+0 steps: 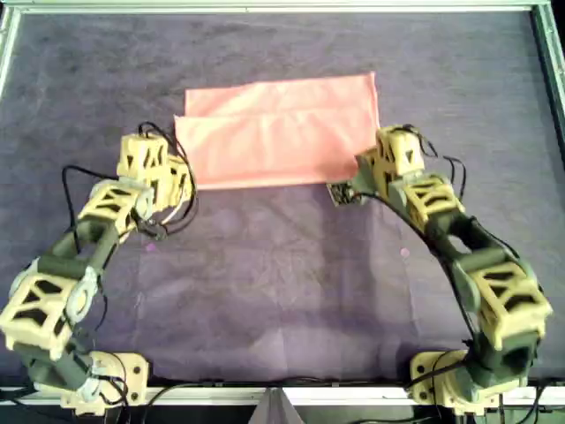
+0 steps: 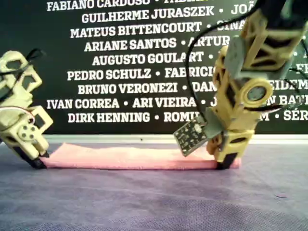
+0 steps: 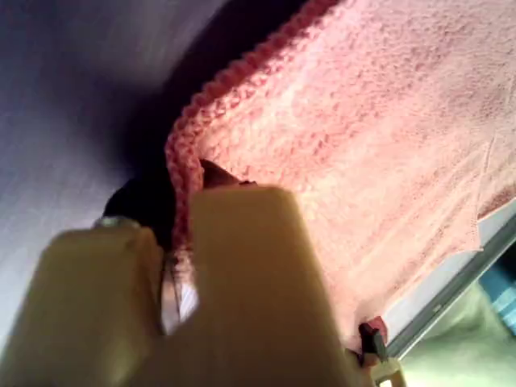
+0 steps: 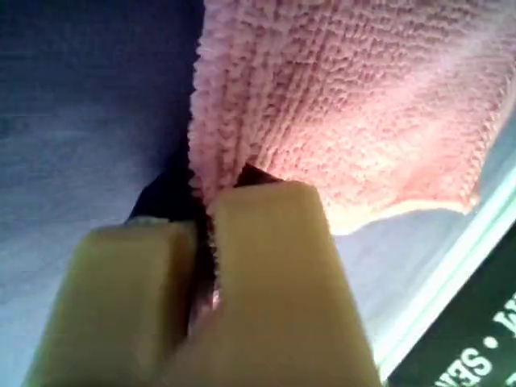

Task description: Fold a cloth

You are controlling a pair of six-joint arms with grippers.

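My 2 arms reach in from the near edge of the overhead view, both down low at the cloth (image 1: 278, 132). The cloth lies on the dark purple mat (image 1: 282, 283), toward the far-centre of the overhead view, folded over once: 2 layers show, the upper one offset a bit so a strip of the lower layer sticks out along the far side.

My left gripper (image 1: 183, 179) sits at the cloth's near corner on the overhead view's left. In the left wrist view the cloth's hem runs into the slot between my 2 fingers (image 3: 242, 266), which are pressed together on it, so I'm pinching that corner.

My right gripper (image 1: 364, 173) is at the near corner on the overhead view's right. The right wrist view shows the folded edge pulled down btwn my fingers (image 4: 266, 266), closed tight on the fabric.

In the exterior view the cloth lies flat & low on the mat w/ both gripper tips touching down at its ends. A board w/ white names (image 2: 125, 62) stands behind the table.
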